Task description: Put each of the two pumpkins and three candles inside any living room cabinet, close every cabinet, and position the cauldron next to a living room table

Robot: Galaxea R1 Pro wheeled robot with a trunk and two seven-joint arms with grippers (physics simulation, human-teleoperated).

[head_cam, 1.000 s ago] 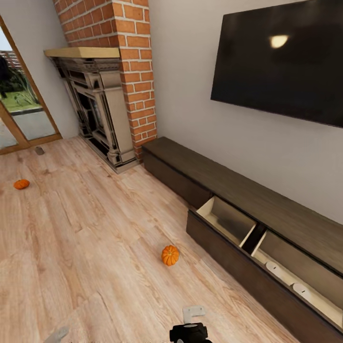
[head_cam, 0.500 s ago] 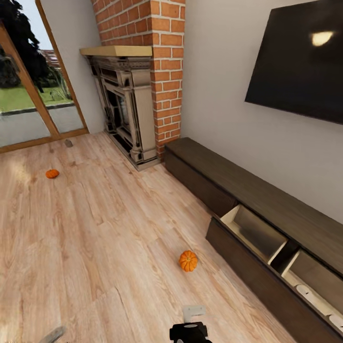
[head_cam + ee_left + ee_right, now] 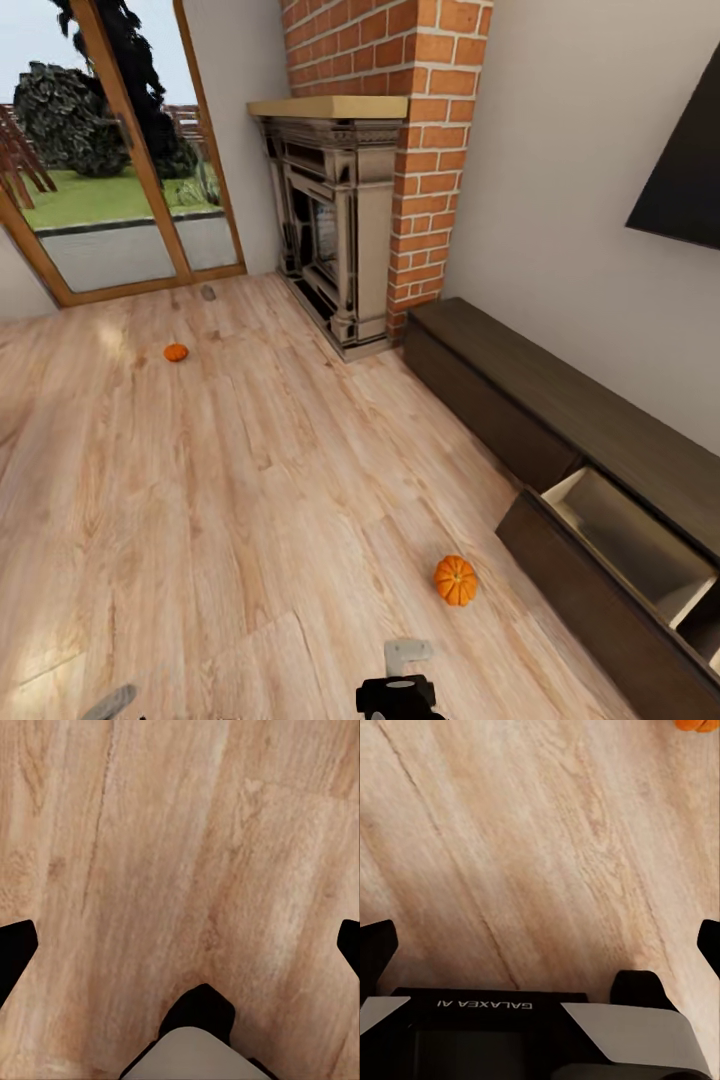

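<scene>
Both pumpkins on the floor: near pumpkin (image 3: 455,580) just ahead of the cabinet (image 3: 560,400) with its open drawer (image 3: 640,545), far pumpkin (image 3: 176,352) by the glass door (image 3: 130,200). Left end effector (image 3: 180,945) and right end effector (image 3: 540,937) spread wide, empty. Pumpkins unstowed, drawer unclosed.

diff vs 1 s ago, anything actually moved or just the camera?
Just the camera: the head view swung left, so the TV slides toward the right edge and the glass door comes in. Both pumpkins, near and far, lie untouched on the floor; the cabinet drawer stays open. Nothing grasped or released.
</scene>
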